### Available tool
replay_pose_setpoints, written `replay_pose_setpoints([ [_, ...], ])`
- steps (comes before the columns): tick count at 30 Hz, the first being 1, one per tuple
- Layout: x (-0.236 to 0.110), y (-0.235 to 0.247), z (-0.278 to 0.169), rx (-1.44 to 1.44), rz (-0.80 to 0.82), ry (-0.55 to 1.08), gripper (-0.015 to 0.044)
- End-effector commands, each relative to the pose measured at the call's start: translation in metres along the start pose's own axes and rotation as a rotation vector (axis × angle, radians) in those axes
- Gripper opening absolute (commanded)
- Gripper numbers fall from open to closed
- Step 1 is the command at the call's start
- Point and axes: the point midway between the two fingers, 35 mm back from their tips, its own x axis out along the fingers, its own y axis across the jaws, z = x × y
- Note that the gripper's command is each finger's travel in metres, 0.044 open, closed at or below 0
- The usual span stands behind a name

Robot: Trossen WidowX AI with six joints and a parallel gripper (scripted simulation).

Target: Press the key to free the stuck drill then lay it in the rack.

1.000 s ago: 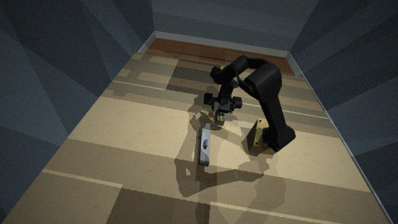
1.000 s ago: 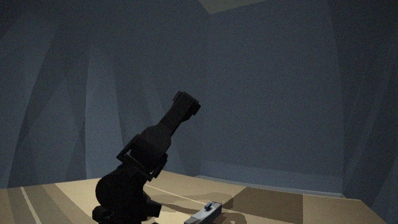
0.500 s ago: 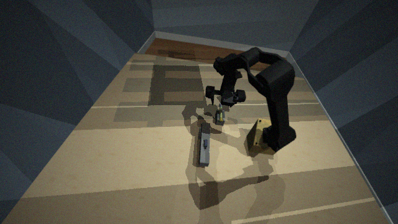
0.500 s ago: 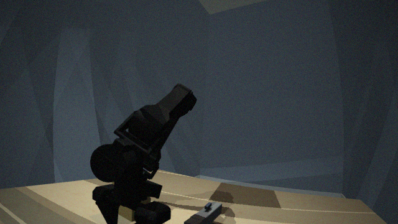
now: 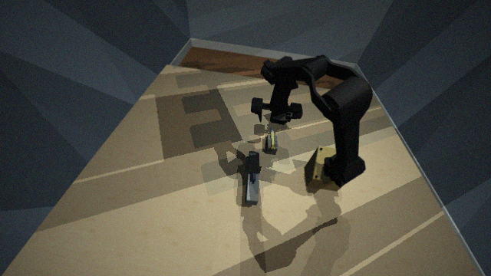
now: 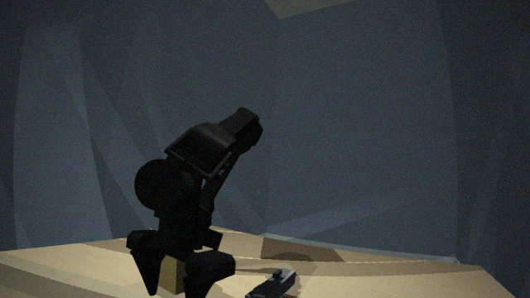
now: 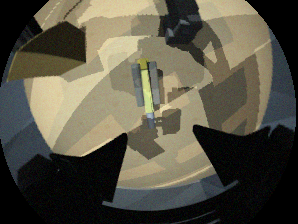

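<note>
Dim blue-grey walls surround a tan wooden desk [image 5: 134,215]. Above it, the black gripper [image 5: 277,109] hangs spread wide and empty over a small yellow-striped drill [image 5: 271,141] seated in its grey rack [image 5: 266,146]. Retreat should go straight up, clear of the dark slotted block [image 5: 252,178] nearby.

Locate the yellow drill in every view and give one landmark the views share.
Top: drill at centre, lying in the small rack, just below the open pincer.
Exterior: not in view; the arm hides that spot.
Wrist: drill at centre, above the fingertips.
Shared landmark: the long grey block.
</note>
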Motion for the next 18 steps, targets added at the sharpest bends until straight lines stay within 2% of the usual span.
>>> replay_pose_setpoints([
  [1, -0.018, -0.025, -0.004, -0.020, -0.024, 0.113, 0.0440],
  [10, -0.069, -0.088, -0.002, -0.045, -0.155, 0.351, 0.0440],
  [18, -0.115, -0.144, 0.022, -0.101, -0.304, 0.524, 0.0440],
])
